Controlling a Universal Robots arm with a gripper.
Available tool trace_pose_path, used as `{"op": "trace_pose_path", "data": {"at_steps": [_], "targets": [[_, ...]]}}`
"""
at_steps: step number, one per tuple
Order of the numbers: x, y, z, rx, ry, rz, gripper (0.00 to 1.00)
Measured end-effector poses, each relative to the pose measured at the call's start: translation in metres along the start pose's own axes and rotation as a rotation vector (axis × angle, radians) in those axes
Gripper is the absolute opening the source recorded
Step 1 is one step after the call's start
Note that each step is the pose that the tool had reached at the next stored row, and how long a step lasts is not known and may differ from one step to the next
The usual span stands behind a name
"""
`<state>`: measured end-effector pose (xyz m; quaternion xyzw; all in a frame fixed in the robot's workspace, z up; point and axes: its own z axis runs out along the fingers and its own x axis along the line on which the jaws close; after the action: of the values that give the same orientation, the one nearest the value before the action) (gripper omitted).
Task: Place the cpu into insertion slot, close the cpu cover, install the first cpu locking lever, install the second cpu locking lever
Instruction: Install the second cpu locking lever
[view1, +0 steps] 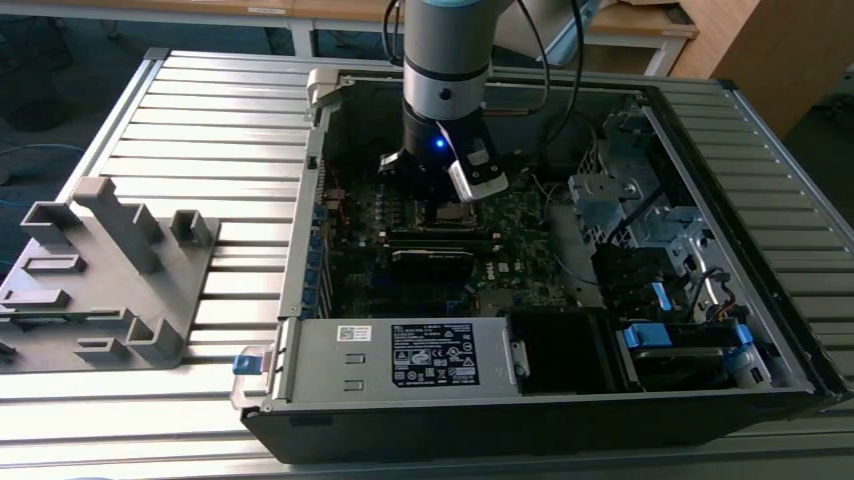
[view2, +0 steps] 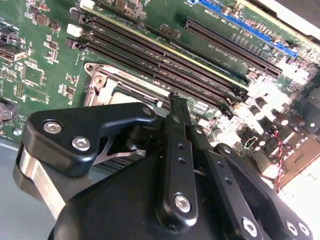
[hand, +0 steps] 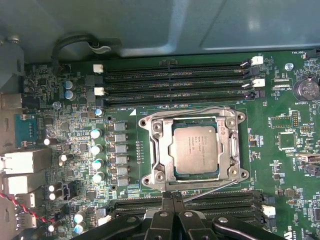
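The cpu (hand: 195, 150) is seated in the insertion slot (hand: 150, 150), cover (hand: 234, 145) down; the claw (hand: 172, 197), pressed together just beside it, is judged to be working a locking lever (hand: 210, 189), which must be hooked down.

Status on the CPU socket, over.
Gripper down at socket edge, fingers together. CPU seated, cover down over it. One lever lying loose near fingertips.

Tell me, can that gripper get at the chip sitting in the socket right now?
Probably yes. In the first wrist view the cpu lies in the insertion slot with nothing over its top, and the gripper hangs just beside the socket's edge, inside the open computer case.
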<state>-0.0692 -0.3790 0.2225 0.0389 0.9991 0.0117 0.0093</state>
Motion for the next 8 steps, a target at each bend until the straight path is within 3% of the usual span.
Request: {"op": "trace_pose_path", "data": {"at_steps": [8], "targets": [[0.0001,-0.0001,0.0017,0.0000,0.0000,0.000,0.11]]}}
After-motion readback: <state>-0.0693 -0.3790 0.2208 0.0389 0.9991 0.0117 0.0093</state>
